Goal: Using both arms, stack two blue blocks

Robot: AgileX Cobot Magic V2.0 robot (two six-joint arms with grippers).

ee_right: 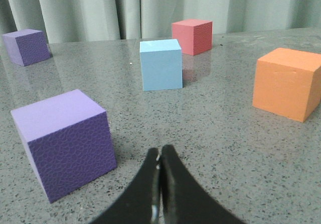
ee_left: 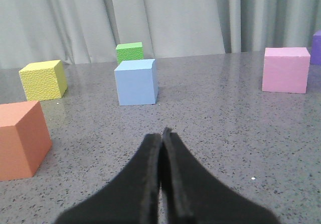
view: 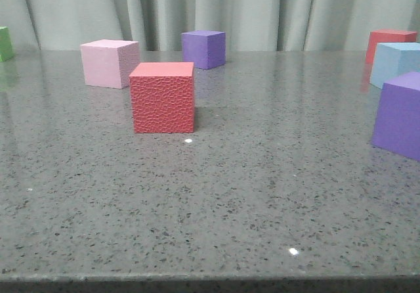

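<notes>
Closest up are the two black grippers, left gripper [ee_left: 161, 133] and right gripper [ee_right: 159, 151], both with fingers pressed together, holding nothing, low over the gray table [view: 230, 194]. One blue block [ee_left: 135, 82] sits ahead of the left gripper, in front of a green cube [ee_left: 129, 51]. The other blue block [ee_right: 160, 64] sits ahead of the right gripper, near a red cube [ee_right: 192, 35] and a purple cube [ee_right: 65, 141]. No writing anywhere.

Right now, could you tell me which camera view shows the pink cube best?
The front view: the pink cube sits whole on the table, behind the red cube, with its top and two sides showing. The left wrist view also shows it whole, but farther out toward the edge. The right wrist view misses it.
</notes>
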